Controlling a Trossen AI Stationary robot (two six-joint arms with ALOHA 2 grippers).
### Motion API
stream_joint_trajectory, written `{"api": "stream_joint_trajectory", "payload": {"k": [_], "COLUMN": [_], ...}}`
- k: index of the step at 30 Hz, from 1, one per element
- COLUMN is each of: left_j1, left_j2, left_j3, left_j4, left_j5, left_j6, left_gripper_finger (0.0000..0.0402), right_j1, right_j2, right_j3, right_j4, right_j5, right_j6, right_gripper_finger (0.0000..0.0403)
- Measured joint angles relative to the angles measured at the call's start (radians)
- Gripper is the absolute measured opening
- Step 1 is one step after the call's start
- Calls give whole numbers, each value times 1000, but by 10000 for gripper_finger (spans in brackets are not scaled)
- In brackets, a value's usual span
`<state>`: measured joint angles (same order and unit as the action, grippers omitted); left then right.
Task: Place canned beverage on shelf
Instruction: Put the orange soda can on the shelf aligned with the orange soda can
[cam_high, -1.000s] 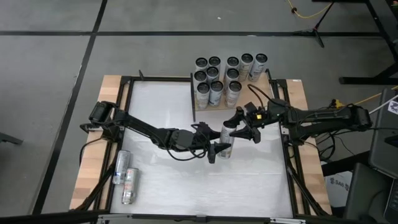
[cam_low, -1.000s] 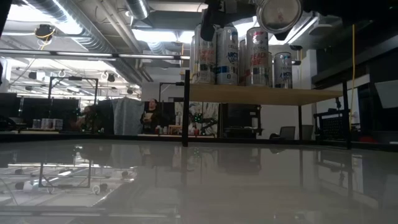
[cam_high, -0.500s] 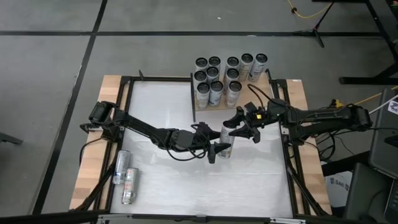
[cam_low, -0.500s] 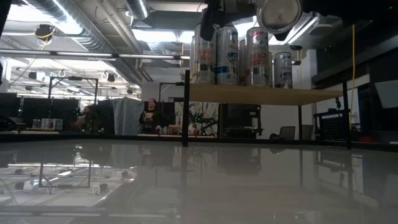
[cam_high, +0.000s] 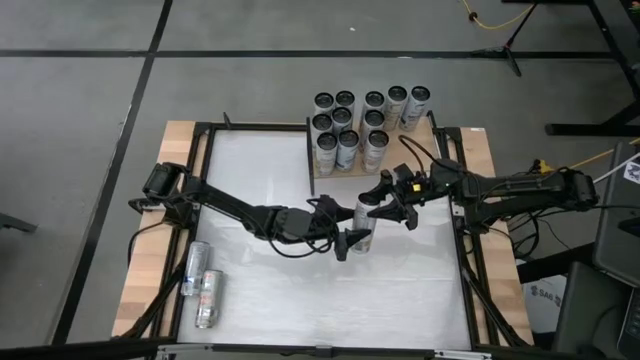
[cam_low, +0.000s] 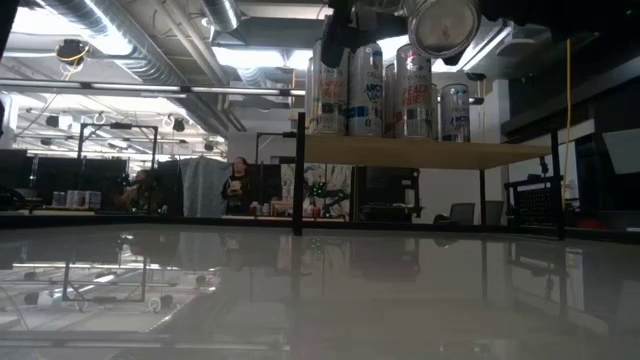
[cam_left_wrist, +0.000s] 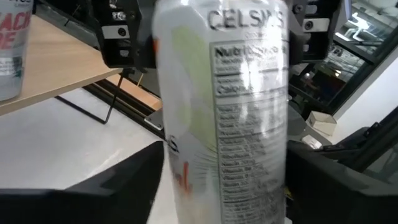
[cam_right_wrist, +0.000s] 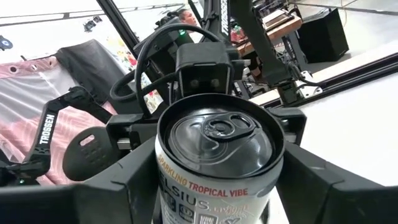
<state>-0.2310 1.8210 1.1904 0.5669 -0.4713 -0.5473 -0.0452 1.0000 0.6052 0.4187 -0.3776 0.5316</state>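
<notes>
Cans standing on wooden shelf, one can tilted overhead

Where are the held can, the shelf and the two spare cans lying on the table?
held can (cam_high: 364, 224), high view, on its side wall.
shelf (cam_low: 420, 152), low view, on the board's front edge.
spare cans (cam_high: 200, 282), high view, on the nearer can's body.

Grey floor with dark seam lines around the white table. Yellow cable on the floor at the far side. Low view: open ceiling with silver ducts and bright strip lights; a person stands among desks far back.
</notes>
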Motion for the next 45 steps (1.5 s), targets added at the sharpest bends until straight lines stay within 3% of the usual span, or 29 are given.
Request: {"api": "stream_joint_trajectory", "payload": {"k": [7, 15, 24, 34, 45], "left_j1": [1, 1, -1, -1, 2], "left_j2": [0, 0, 0, 0, 0], "left_j3": [1, 2, 2, 1, 1], "left_j4": [-59, -239, -445, -544, -637], "left_j5": [20, 18, 19, 18, -55], "left_j6": [2, -53, -53, -44, -45], "left_gripper_finger": [365, 365, 365, 365, 365], "right_j1": [0, 0, 0, 10, 225], "right_j2": [-4, -11, -11, -10, 14], "right_j3": [0, 0, 0, 0, 0], "right_j4": [-2, -37, -234, -423, -439], "right_j5": [48, 76, 248, 589, 997], "right_j6": [-69, -127, -181, -226, -173], "right_gripper_finger": [246, 245, 245, 245, 245]}}
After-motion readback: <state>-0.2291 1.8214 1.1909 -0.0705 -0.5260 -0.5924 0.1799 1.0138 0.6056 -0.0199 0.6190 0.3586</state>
